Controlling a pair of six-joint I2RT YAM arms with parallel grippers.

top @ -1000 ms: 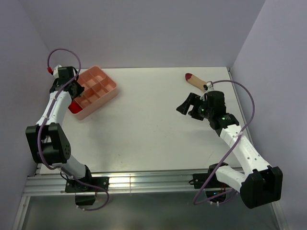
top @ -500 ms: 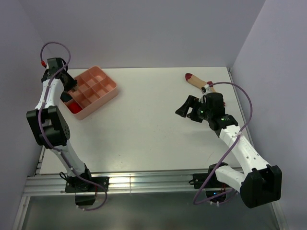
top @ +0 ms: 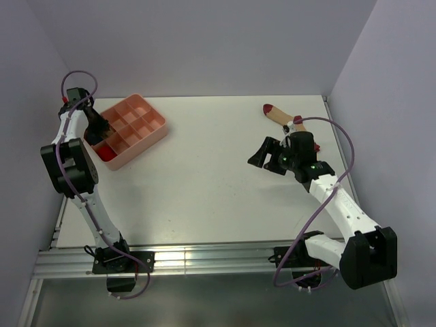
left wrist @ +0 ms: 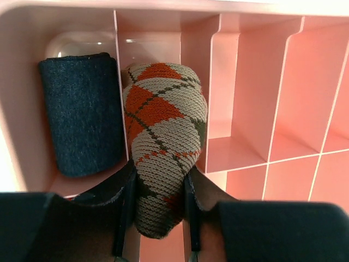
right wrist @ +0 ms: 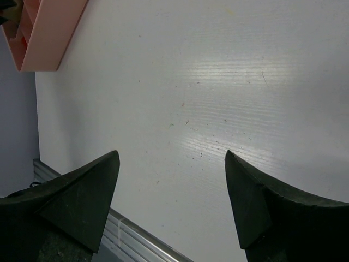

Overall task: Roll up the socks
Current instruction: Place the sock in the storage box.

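Left wrist view: the left gripper (left wrist: 158, 202) is clamped on the near end of a rolled argyle sock (left wrist: 163, 131), brown, orange and tan. The roll points into a pink tray (left wrist: 240, 82) of open compartments. It sits just beside a dark blue bundle (left wrist: 82, 114) lying in the neighbouring compartment, with a thin divider between them. Whether the roll touches the tray floor cannot be told.

Overhead view: the second sock, a tan sock (top: 278, 115) with a dark red toe, lies flat at the far right of the table (top: 204, 177), near the right arm and well apart from the tray.

Right wrist view: the right gripper (right wrist: 170, 158) hangs with its fingers spread wide over bare table, holding nothing.

Both socks look light, soft and knitted (likely to sag and unroll if pinched loosely). The roll seems best gripped across its middle, squeezing all layers together. The flat sock is probably best pinched at the cuff or toe.
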